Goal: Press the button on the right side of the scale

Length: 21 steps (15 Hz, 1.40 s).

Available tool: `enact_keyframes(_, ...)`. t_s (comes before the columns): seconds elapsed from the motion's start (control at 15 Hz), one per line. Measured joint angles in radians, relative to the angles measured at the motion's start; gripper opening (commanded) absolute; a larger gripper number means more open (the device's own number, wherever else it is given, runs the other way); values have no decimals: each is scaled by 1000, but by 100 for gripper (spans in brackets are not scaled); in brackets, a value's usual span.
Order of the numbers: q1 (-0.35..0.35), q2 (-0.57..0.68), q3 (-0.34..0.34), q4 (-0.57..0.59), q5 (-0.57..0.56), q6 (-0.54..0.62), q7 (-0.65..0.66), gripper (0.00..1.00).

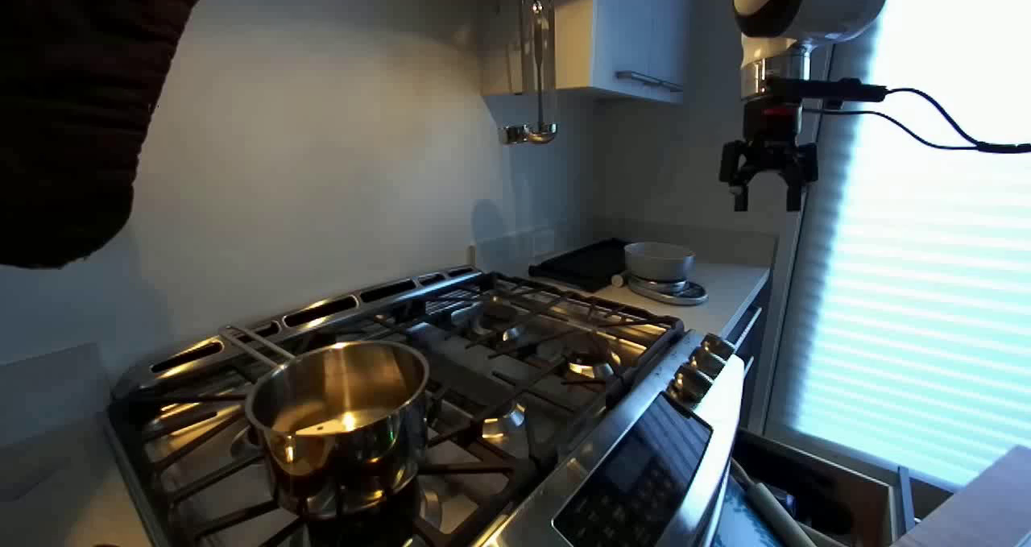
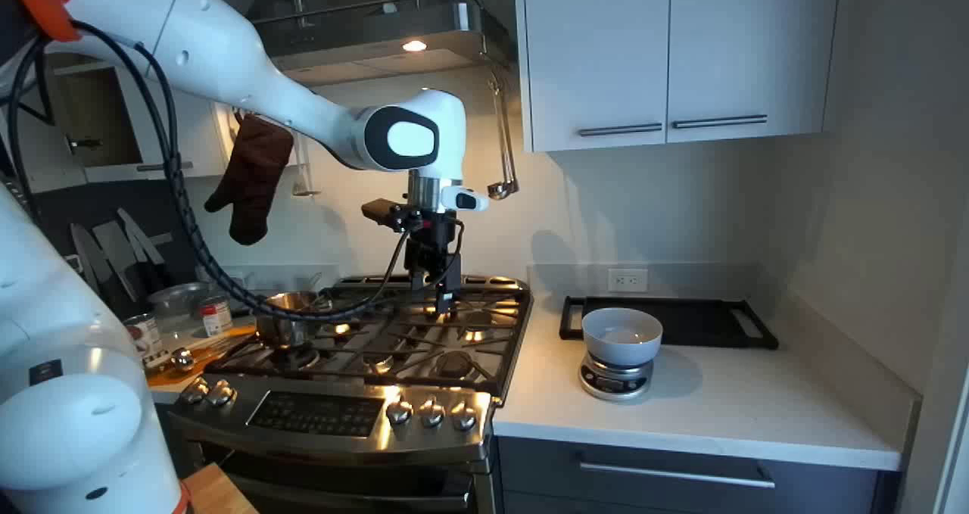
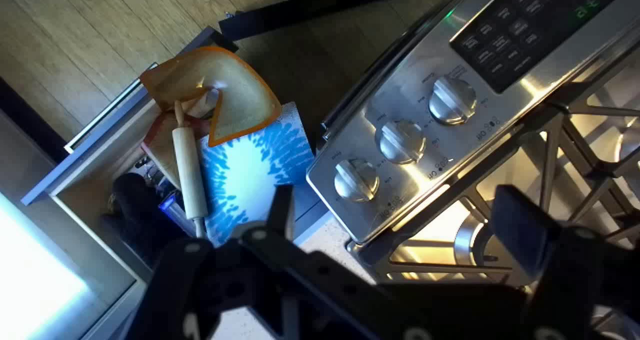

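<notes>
A round silver kitchen scale stands on the white counter, with a white bowl on top. Both also show in an exterior view, the scale under the bowl. The scale's dark front panel faces the counter's front edge; its right-hand button is too small to make out clearly. My gripper points down, open and empty, high above the stove and well apart from the scale. In an exterior view the gripper is left of the scale. In the wrist view its fingers are spread wide; the scale is out of view.
The stove with raised grates and knobs lies left of the counter. A steel pot stands on it. A black tray lies behind the scale. An open drawer holds a rolling pin. Cabinets hang above the counter.
</notes>
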Motion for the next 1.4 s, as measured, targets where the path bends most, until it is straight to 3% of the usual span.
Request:
enact_keyframes(1.13, -1, 1, -6, 0, 0, 27, -12, 100)
enact_keyframes(1.4, -6, 24, -73, 14, 16, 101, -202, 100)
